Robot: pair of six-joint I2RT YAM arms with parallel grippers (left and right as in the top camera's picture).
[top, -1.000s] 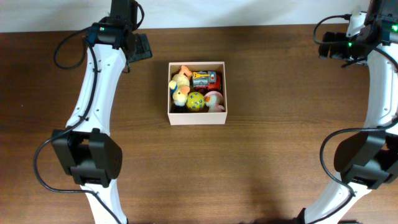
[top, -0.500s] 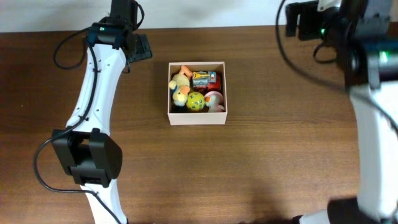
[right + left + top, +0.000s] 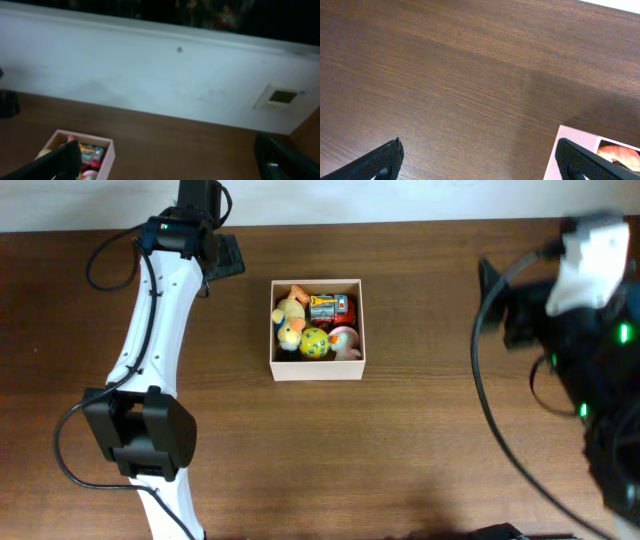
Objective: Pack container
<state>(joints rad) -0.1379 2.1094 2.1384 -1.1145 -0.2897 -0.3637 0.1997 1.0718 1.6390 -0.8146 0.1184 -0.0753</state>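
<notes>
- No words, numbers or brand marks can be read in any view.
- A red and blue toy (image 3: 327, 307) inside the container (image 3: 318, 370) carries coloured print, too small to read.
- A wall plate (image 3: 281, 96) has a yellowish patch, too blurred to read.

I see a dark brown, wood-grain bench (image 3: 400, 440) filling nearly the whole overhead view, with its grain running left to right. Directly on it sits the container (image 3: 318, 370), a square white-walled box resting flat. It is a little left of centre and nearer the far edge than the near one. Its sides run square to the bench edges, and wood shows all round it. Along the far edge the bench meets a pale strip (image 3: 400, 195), probably a wall, though my right wrist view is dim and blurred.
</notes>
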